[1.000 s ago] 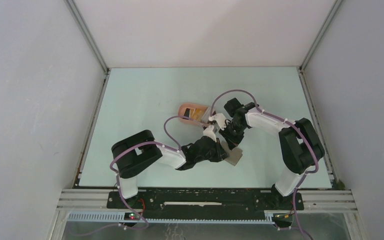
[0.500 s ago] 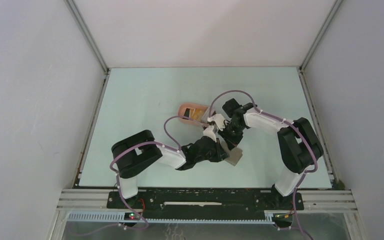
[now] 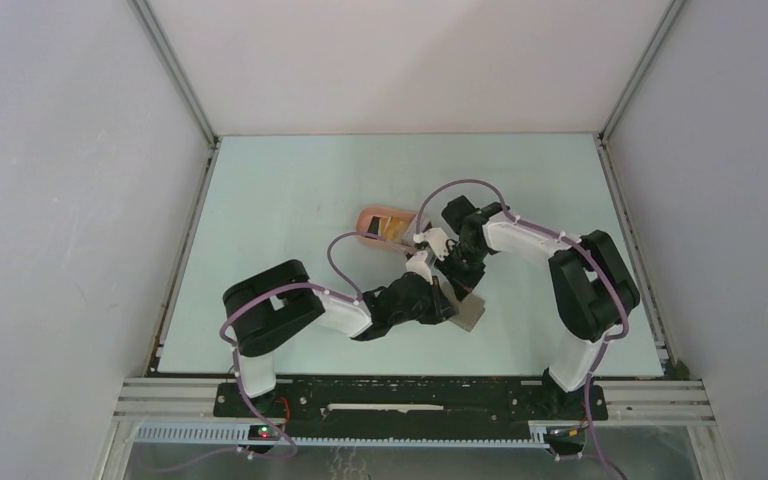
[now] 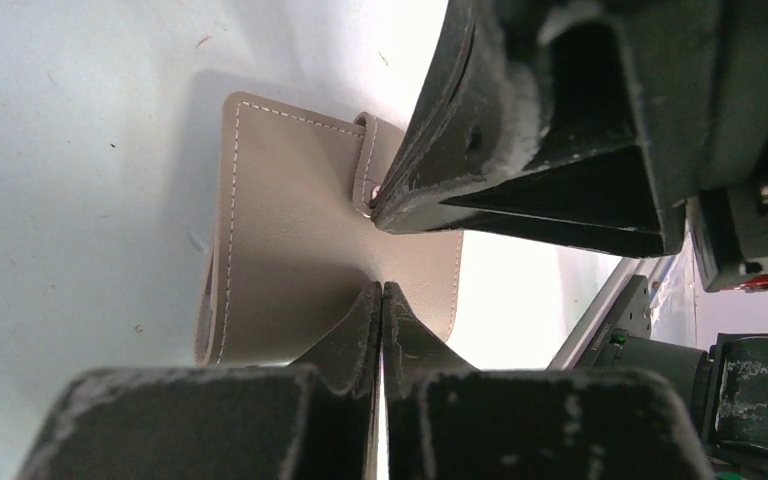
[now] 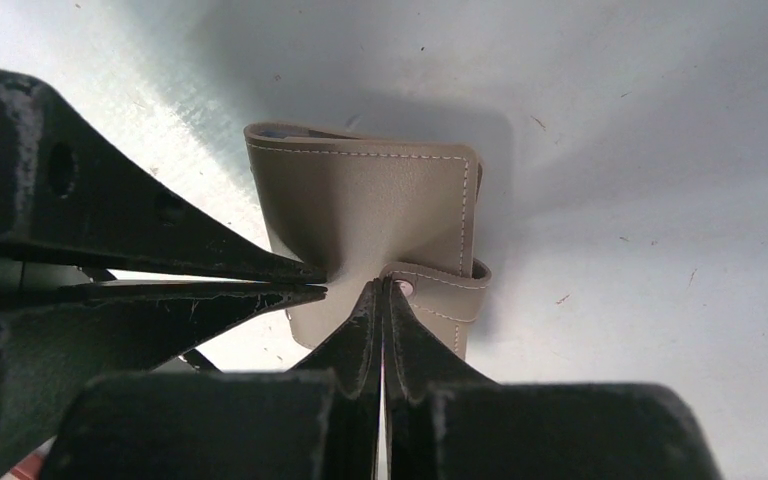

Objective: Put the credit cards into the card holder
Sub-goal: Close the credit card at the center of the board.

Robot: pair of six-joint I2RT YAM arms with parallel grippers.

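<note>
Both arms meet over the grey wallet (image 4: 290, 240), which lies on the tabletop (image 3: 280, 200) right of centre and toward the near edge. My left gripper (image 4: 382, 292) has its fingers pressed together, tips on the wallet's stitched cover, and the cover isn't drawn up between them, so it looks pressed, not pinched. My right gripper (image 5: 384, 288) is likewise closed, tips clamped on the wallet's closing strap (image 5: 450, 285) at the cover's edge. The two sets of fingertips sit just beside each other, coming in from opposite sides. From above, both wrists cover most of the wallet and only its near-right corner shows. In each wrist view the other gripper's dark fingers block a good part of the picture. Whether any cards are inside the wallet I cannot tell. A tray, salmon-pink, sits near the middle of the tabletop, a bit toward the far edge, left of the grippers and apart from the wallet. A yellow-orange credit card (image 3: 392, 230) lies inside it. The tray's right end is partly hidden by my left wrist and cable.
</note>
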